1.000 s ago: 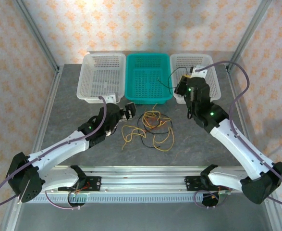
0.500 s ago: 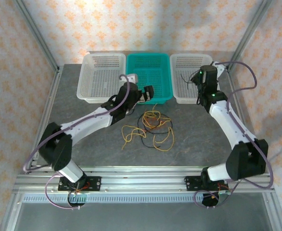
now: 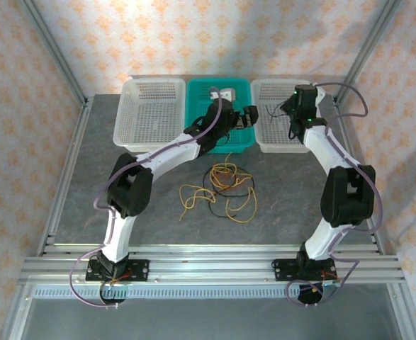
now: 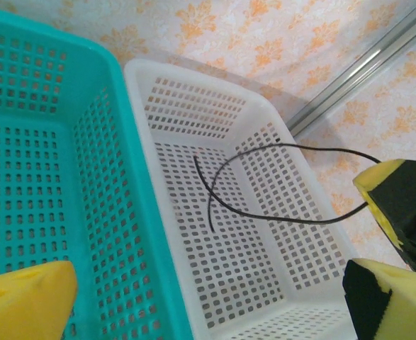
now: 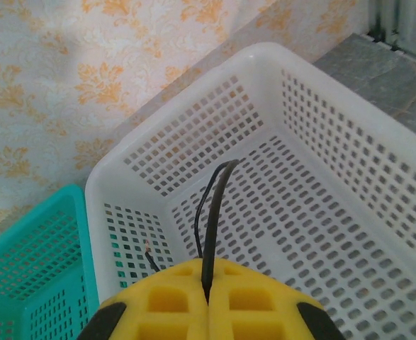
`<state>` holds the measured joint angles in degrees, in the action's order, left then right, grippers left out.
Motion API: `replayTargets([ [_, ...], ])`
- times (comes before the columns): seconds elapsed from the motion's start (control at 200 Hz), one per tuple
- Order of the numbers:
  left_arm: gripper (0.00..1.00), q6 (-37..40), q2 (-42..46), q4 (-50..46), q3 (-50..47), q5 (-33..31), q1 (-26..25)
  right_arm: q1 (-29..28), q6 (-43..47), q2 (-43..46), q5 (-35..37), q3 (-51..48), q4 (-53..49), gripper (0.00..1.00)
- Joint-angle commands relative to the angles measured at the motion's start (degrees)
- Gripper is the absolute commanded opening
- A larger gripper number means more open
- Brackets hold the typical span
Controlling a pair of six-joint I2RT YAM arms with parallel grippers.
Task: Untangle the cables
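Presently on hand: right fingers point(image 5: 193, 301), pressed shut on one black cable point(image 5: 208, 234), raised above the right white basket point(image 3: 271, 146); loose end curling down inside that basket, touching its floor or not, cannot tell. Alongside: left fingers point(image 4: 25, 297), spread wide and empty, reaching over the teal basket point(image 3: 242, 145), just beside the right pair. Lower down: other cables point(image 3: 225, 177), yellow, orange and black, in a loose knot on the surface point(image 3: 87, 156), near the teal basket's front wall, well apart from both sets of fingers. Hazards, as judged: springy cable flicking over the rim on release, if let go high or with a loop lying across the edge; strand sticking to a pad and trailing back out on the retreat; the two sets of fingers knocking together, given the closeness above neighbouring basket walls; open left pair hooking the cable arc running close by its outer finger. Edges: mesh walls and rims of the baskets in a row at the back, frame posts at the rear corners, rail along the near side. Open room: broad bare surface left and right of the knot; little above the right white basket.
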<state>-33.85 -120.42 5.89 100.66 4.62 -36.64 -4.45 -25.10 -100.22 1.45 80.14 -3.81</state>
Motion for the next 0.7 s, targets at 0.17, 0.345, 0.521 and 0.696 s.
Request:
replayTargets([
  [0.17,0.98,-1.2,-8.8,-6.7,15.6,1.4,0.3,0.3,-1.0,-12.5,-2.8,13.3,-4.0,0.00],
  [0.345,0.98,-0.6,-10.2,-8.8,17.6,1.6,0.3,0.2,-2.7,-17.3,-0.3,18.0,-9.7,0.04],
  [0.521,0.98,-0.1,-9.3,-10.1,15.1,1.1,0.3,0.2,-2.8,-16.9,2.5,17.9,-11.8,0.24],
  [0.696,0.98,2.5,-6.3,-10.7,12.1,0.8,-0.4,0.0,-0.6,-11.6,4.4,14.2,-10.2,0.35],
])
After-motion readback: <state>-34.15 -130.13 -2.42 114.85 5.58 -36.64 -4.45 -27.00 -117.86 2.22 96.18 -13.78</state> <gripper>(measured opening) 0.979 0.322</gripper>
